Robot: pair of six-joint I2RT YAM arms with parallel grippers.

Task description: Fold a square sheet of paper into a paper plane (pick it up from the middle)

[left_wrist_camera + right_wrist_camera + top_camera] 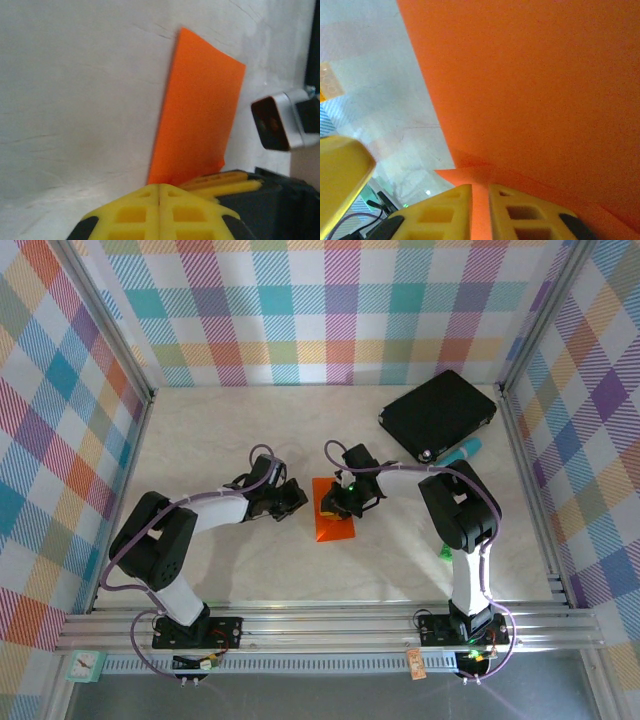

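Top view first: the orange paper sheet (335, 525) is seen lying on the table (230, 440) between the 2 arms, well apart from the black pad (438, 412). It shows as a narrow rectangle, so 1 fold is probably done already. The left gripper (293, 498) is moving near its left edge, and the right gripper (345, 502) is set over its upper part.

Left wrist view: the left gripper (159, 192) has its yellow fingers pressed tight together, right at the near edge of the sheet (200, 115). Whether any paper is caught in there can't be told.

Right wrist view: the right gripper (480, 192) is closing on the sheet (535, 90), with a sliver of orange seen in the thin gap between its fingers.

For this step, the edges should be lined up before the crease gets pressed. 1 side is best kept pinned while the other is worked. If it's tugged from both sides, thin paper like this will likely be crumpled or dragged across the smooth table.
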